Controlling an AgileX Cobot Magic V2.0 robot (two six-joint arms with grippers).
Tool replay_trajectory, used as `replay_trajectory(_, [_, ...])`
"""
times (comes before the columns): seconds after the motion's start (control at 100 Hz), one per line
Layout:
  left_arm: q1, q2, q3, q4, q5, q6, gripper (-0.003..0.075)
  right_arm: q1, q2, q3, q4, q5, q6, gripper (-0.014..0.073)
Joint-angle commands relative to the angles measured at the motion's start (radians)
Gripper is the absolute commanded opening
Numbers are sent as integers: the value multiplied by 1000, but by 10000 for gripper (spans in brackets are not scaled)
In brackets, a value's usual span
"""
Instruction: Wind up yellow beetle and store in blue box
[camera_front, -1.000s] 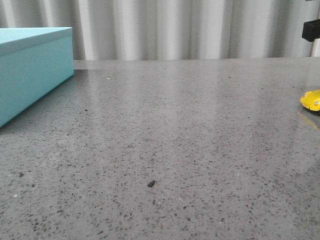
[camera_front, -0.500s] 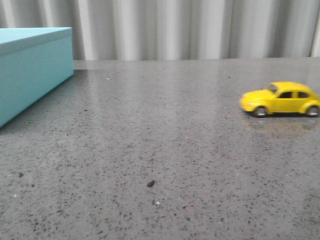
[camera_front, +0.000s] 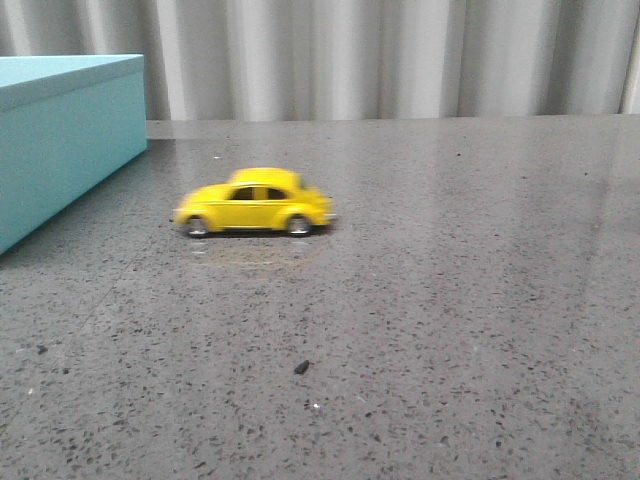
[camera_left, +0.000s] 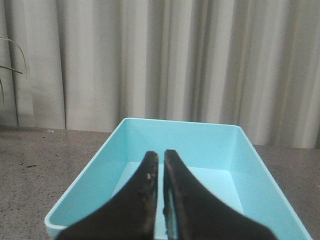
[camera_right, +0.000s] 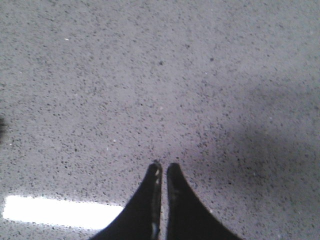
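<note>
Grey curtains hang behind a speckled dark surface (camera_front: 450, 300), and I take the box (camera_front: 60, 140) as my landmark. In the front view the box stands at the far left edge, and the beetle (camera_front: 254, 203) is on its wheels a little to the right of it, near but not touching, its side turned to the camera. The car looks slightly blurred, so I judge it is rolling freely under its spring; nothing holds it. That suggests the winding part is done and only the storing remains.

No arm shows in the front view. My left pincer (camera_left: 160, 165) points about level, short of the box, and its wrist view looks across at the open turquoise inside, where I see no object. The fingers are together, only a thin slit between them, and hold nothing. I think the left arm waits there because the box is the goal, and the car is coming toward that side.

My right pincer (camera_right: 162, 167) is over bare surface, with neither the box nor the beetle in its view. Its fingers are also together and empty, which fits a pincer that has no more to do with the car.

For the next move I would wait until the beetle stands quiet, then open one pincer and take the rounded body across its sides. The glossy shell may slip, so a central grip is safer.
</note>
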Motion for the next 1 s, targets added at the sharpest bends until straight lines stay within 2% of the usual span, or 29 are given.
replay_trajectory(0.0, [0,17,-41,-6,-81,-7,-21,14,-31,-25,1,-65,2,-61])
replay_trajectory(0.18, [0,39,-104,-6,-7,-7,-21,43,-31,-25,1,-66,2,-61])
replay_trajectory(0.38, [0,146,-216,-6,99,-5,-20,65,-32,-25,1,-73,1,-61])
replay_trajectory(0.58, [-84,301,-363,-6,156,153,-8,65,-63,-25,1,-70,-14,-61])
replay_trajectory(0.65, [-132,365,-417,-6,160,197,45,65,-74,-25,1,-66,-16,-61])
replay_trajectory(0.72, [-184,428,-477,-6,179,265,148,65,-90,-25,1,-50,-25,-61])
replay_trajectory(0.86, [-278,557,-607,-1,229,286,433,65,-130,-25,1,-36,-40,-61])
replay_trajectory(0.91, [-303,600,-642,-1,256,291,482,65,-145,-25,1,-38,-40,-61])
replay_trajectory(0.99, [-336,670,-714,-1,328,318,493,65,-167,-25,1,-37,-40,-61])
